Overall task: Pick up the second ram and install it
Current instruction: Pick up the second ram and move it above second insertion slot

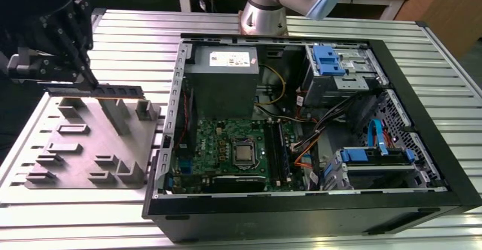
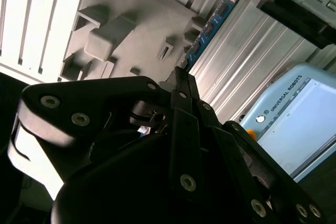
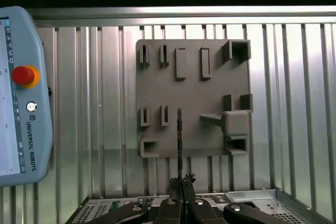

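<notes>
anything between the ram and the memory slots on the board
The gripper holds the second ram over the grey fixture, outside the computer case. Its side wall rises between it and the memory slots; the slots themselves look open from above.

Second ram [image 1: 119, 90]: thin dark stick, on edge, its middle in the hand [image 3: 182, 178]

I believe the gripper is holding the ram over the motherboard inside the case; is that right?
Not quite: the place is wrong. The gripper is holding the ram, but at the grey fixture outside the case, on the exterior view's left. The exterior view shows this.
</notes>
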Tool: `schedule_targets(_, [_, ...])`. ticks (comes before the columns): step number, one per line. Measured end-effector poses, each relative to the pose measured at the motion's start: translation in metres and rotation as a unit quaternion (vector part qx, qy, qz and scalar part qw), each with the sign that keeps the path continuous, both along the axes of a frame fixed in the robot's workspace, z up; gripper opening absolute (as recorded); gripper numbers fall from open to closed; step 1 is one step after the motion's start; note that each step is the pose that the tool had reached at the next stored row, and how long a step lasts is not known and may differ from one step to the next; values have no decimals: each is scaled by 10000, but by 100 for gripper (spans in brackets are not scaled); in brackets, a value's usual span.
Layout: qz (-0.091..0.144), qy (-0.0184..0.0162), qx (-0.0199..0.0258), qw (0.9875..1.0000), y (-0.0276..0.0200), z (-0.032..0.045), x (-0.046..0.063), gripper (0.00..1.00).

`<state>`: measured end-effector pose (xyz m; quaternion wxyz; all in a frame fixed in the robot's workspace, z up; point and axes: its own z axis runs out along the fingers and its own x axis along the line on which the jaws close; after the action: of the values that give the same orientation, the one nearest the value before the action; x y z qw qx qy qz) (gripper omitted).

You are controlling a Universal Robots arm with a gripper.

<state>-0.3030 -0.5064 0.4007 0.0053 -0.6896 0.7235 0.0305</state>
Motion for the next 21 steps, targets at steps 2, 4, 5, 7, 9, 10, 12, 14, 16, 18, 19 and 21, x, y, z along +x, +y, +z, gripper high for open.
schedule_targets(2, [-3, 0, 0, 10000, 0, 0, 56, 8])
schedule_targets(4, [-6, 0, 0, 10000, 0, 0, 117, 8])
schedule_targets(5, [-7, 0, 0, 10000, 0, 0, 146, 8])
schedule_targets(7, [-9, 0, 0, 10000, 0, 0, 203, 8])
schedule_targets(9, [-11, 0, 0, 10000, 0, 0, 261, 8])
schedule_targets(10, [-12, 0, 0, 10000, 0, 0, 293, 8])
schedule_targets(12, [-14, -1, 1, 10000, 0, -1, 351, 8])
schedule_targets(14, [-15, 0, 0, 10000, 0, -1, 408, 8])
schedule_targets(16, [-16, 0, 0, 10000, 0, -1, 471, 8])
schedule_targets(18, [-16, 0, 0, 10000, 0, -1, 533, 8])
schedule_targets(19, [-17, 0, 0, 10000, 0, -1, 567, 8])
schedule_targets(21, [-17, 0, 0, 10000, 0, -1, 629, 8])
